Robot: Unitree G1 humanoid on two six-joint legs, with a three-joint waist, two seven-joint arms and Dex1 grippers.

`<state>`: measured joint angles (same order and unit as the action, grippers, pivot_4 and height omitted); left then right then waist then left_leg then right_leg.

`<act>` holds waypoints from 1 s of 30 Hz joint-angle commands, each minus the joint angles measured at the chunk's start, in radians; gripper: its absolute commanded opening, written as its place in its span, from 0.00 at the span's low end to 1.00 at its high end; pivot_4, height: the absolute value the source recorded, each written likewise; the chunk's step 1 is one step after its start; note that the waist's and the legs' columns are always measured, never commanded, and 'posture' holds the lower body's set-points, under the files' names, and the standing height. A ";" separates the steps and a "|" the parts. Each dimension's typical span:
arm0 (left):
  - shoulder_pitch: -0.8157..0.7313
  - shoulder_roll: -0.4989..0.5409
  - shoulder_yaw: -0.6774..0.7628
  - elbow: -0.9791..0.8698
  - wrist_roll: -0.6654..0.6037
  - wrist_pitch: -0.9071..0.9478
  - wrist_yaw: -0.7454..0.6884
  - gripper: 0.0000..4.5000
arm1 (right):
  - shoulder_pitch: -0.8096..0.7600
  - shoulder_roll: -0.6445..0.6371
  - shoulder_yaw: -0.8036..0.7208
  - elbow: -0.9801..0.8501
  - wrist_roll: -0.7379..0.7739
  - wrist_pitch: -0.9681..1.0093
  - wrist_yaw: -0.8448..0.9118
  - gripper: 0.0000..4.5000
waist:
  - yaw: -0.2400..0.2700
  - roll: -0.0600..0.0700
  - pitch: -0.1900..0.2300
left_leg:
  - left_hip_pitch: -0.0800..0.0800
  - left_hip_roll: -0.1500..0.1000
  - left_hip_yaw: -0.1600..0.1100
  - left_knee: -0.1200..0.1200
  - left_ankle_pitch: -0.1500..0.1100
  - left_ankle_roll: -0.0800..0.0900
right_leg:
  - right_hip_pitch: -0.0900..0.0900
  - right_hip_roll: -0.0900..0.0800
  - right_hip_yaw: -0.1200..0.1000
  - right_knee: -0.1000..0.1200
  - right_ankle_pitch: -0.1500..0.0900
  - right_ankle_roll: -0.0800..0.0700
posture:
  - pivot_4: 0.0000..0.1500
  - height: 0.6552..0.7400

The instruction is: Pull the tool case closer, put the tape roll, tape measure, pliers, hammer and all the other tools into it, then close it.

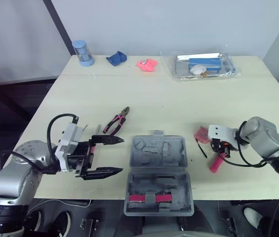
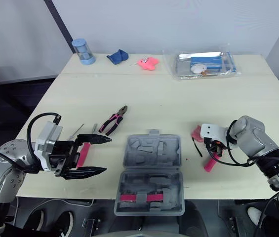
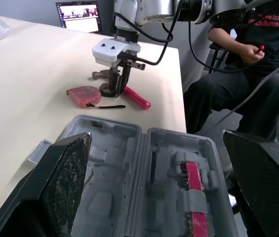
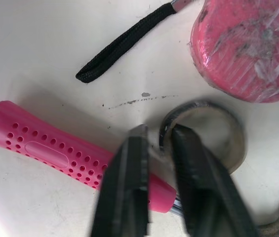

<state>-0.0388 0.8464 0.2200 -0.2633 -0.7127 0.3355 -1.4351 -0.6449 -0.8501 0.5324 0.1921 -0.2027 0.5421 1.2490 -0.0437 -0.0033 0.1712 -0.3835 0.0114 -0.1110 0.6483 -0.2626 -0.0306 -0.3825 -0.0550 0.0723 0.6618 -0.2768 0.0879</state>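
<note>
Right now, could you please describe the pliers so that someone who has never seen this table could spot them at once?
Start at the open grey tool case at the near edge of the table. Past its far left corner, near the left gripper, lie the pliers. Unlike the pink-handled hammer on the right, they have two pink-and-black handles and a dark nose.

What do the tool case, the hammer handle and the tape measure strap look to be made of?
The tool case looks like grey moulded plastic, matt, with shaped recesses. The hammer handle is probably pink plastic or rubber, smooth with rows of small dimples. The tape measure strap seems to be black woven cord, going by its ribbed texture.
</note>
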 commanded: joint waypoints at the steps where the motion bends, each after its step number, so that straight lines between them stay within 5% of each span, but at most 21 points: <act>1: 0.004 -0.006 0.031 -0.029 -0.031 -0.007 0.006 1.00 | -0.013 -0.006 -0.029 -0.045 -0.004 0.007 0.014 0.01 | 0.000 0.000 0.000 | 0.000 0.000 0.000 0.000 0.000 0.000 | 0.000 0.000 0.000 0.000 0.000 0.000 | 1.00 1.00; 9: 0.015 -0.028 0.053 -0.021 -0.037 -0.024 0.032 1.00 | -0.024 -0.123 -0.024 -0.224 -0.007 0.021 0.154 0.01 | 0.001 0.002 0.002 | 0.000 0.000 0.000 0.000 0.000 0.000 | 0.000 0.000 0.000 0.000 0.000 0.000 | 1.00 1.00; 15: 0.072 -0.062 0.089 -0.030 -0.020 -0.056 0.086 1.00 | -0.141 -0.063 0.014 -0.283 -0.030 0.035 0.212 0.01 | -0.015 0.003 0.002 | 0.000 0.000 -0.001 0.000 0.000 0.000 | -0.001 0.000 0.000 0.001 0.000 0.000 | 1.00 1.00; 30: 0.414 -0.259 0.284 -0.184 0.030 -0.172 0.388 1.00 | -0.485 0.541 0.262 0.101 -0.127 -0.068 0.146 0.01 | -0.017 0.001 0.002 | -0.013 -0.001 -0.005 0.000 0.004 -0.007 | -0.015 -0.003 -0.004 0.002 0.002 -0.002 | 1.00 1.00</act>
<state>0.3512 0.5989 0.4609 -0.3992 -0.6893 0.1934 -1.0842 -1.0948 -0.3584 0.7804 0.2507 -0.3148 0.5025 1.4194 -0.0611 -0.0022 0.1730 -0.3969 0.0100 -0.1159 0.6481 -0.2574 -0.0395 -0.3976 -0.0578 0.0678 0.6644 -0.2744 0.0853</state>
